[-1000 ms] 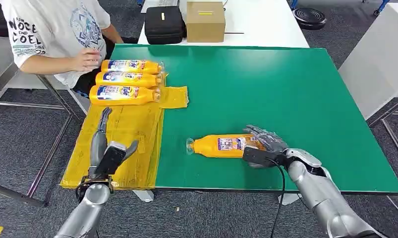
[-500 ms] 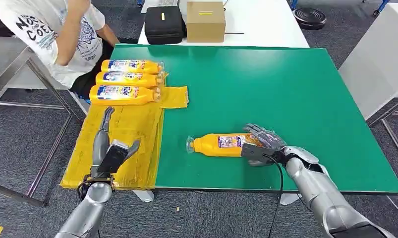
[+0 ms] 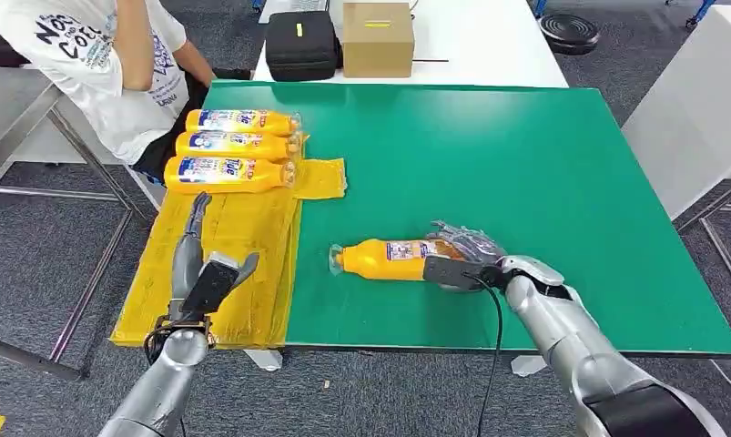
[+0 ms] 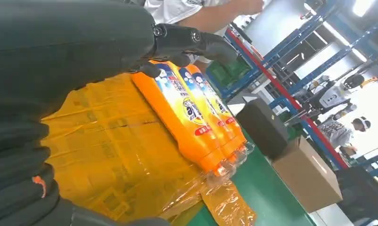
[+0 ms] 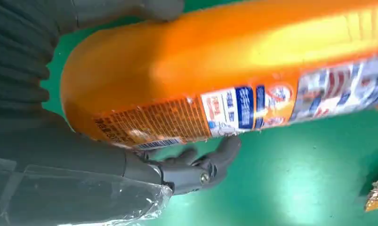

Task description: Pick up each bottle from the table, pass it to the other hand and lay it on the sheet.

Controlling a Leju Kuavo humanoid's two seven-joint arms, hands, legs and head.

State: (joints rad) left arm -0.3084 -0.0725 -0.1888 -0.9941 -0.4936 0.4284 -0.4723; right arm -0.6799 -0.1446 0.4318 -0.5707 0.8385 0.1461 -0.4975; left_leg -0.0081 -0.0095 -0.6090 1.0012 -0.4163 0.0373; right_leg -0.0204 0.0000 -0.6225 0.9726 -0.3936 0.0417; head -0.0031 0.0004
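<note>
An orange bottle [image 3: 380, 259] lies on its side near the front of the green table [image 3: 543, 155], its clear cap pointing left. My right hand [image 3: 461, 257] grips its base end; in the right wrist view the fingers [image 5: 210, 167] curl under the bottle [image 5: 224, 61]. I cannot tell whether it is clear of the table. My left hand [image 3: 202, 278] is open, fingers spread, above the yellow sheet [image 3: 243, 232] and holds nothing. Three more orange bottles [image 3: 229, 146] lie side by side at the sheet's far end, seen close in the left wrist view [image 4: 191, 117].
A person in a white printed shirt [image 3: 106, 55] sits at the table's far left corner. A black case [image 3: 300, 44] and a cardboard box [image 3: 378, 38] stand on the white table behind. A metal frame [image 3: 88, 155] stands to the left of the sheet.
My right hand has moved left with the bottle in its grip. The person's hand has lifted away from the three bottles on the sheet. My left hand has hardly moved.
</note>
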